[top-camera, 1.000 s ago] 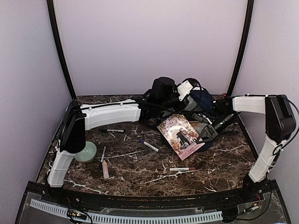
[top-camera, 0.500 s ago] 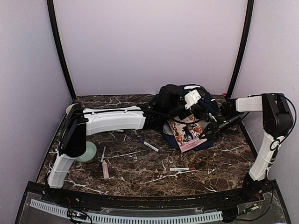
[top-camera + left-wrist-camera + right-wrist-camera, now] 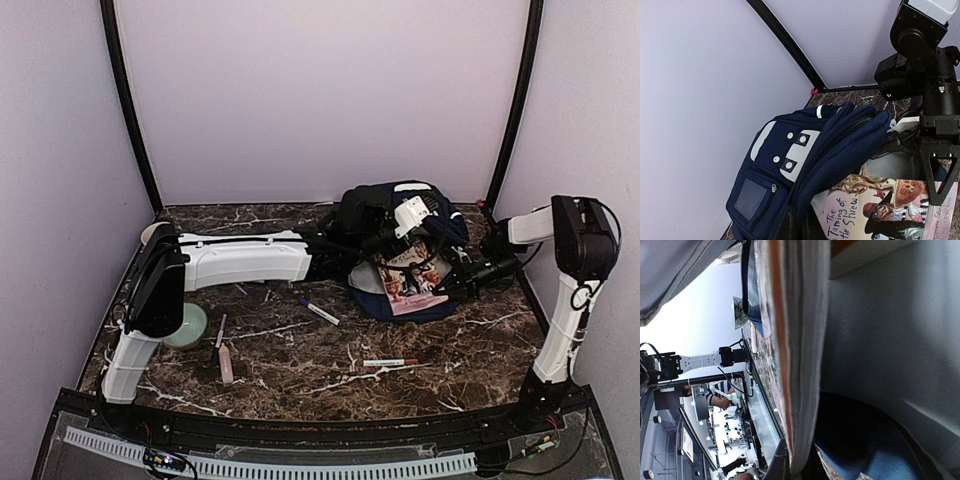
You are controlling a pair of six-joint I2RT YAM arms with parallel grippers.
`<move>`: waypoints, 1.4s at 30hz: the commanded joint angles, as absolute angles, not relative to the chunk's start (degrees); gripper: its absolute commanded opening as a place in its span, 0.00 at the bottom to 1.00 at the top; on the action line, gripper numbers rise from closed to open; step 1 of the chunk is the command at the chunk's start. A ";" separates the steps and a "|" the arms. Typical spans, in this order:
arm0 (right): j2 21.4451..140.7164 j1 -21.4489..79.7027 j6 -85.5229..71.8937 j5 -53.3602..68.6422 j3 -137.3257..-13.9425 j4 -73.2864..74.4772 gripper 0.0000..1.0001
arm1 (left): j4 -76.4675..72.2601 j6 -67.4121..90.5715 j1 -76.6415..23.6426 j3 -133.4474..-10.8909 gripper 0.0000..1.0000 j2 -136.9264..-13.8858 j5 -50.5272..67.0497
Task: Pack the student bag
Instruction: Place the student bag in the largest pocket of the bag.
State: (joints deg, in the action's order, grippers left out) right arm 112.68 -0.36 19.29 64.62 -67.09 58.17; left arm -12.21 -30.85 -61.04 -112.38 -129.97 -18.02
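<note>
Left gripper [image 3: 796, 226] pinches rim of navy striped fabric backpack [image 3: 785, 160]. Right gripper [image 3: 790, 460], at its 4 o'clock, grips illustrated pink paperback book [image 3: 875, 212].

The edge of a book [image 3: 801, 340] runs down the middle, with the blue student bag [image 3: 867, 450] at lower right

White shells clad the left arm [image 3: 245, 258] and right arm [image 3: 563, 325], with black joints and thin black cables at their bases.

Book [image 3: 405, 280] and right gripper [image 3: 450, 285] across the student bag [image 3: 790, 165] mouth; free tabletop [image 3: 300, 365] in front
</note>
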 commanded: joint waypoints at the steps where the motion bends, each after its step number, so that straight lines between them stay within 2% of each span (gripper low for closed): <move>1: 109.98 -2.22 12.93 64.11 -66.63 51.36 0.00 | -17.23 -30.05 -61.78 -111.28 0.00 -122.33 -19.12; 4: 106.87 -2.50 8.20 61.43 -64.53 46.62 0.00 | -17.58 -28.52 -61.87 -109.77 0.00 -121.48 -19.10; 8: 108.50 -2.48 9.48 62.86 -65.58 47.49 0.00 | -18.89 -27.91 -62.12 -107.58 0.00 -120.94 -18.96; 12: 111.24 -2.47 14.72 65.19 -68.16 52.53 0.12 | -18.80 -27.27 -62.22 -106.97 0.00 -120.85 -19.07; 17: 105.97 -2.57 13.25 63.40 -66.45 49.98 0.23 | -19.35 -27.03 -62.18 -105.80 0.00 -120.27 -18.99; 21: 101.13 -2.57 12.12 58.77 -63.71 47.62 0.39 | -20.73 -26.72 -62.28 -104.96 0.00 -119.60 -18.69; 26: 92.42 -2.86 9.13 47.52 -60.30 43.37 0.51 | -20.74 -24.16 -62.49 -103.99 0.00 -118.67 -17.58; 33: 78.68 -2.73 15.05 38.20 -57.95 46.48 0.53 | -21.88 -23.00 -62.46 -101.14 0.00 -117.42 -18.23; 37: 71.24 -1.10 25.97 37.03 -55.49 48.80 0.46 | -22.84 -22.19 -62.49 -100.00 0.00 -116.69 -17.89; 39: 66.85 1.21 29.70 33.68 -52.95 47.15 0.38 | -23.05 -21.61 -62.49 -100.01 0.00 -116.55 -17.69; 42: 59.96 5.50 32.28 26.77 -48.50 41.20 0.39 | -22.93 -20.47 -62.45 -100.37 0.00 -116.33 -17.15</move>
State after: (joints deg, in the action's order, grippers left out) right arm 66.70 1.02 23.97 35.77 -53.34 46.30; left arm -17.15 -23.00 -61.91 -99.88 -123.61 -17.80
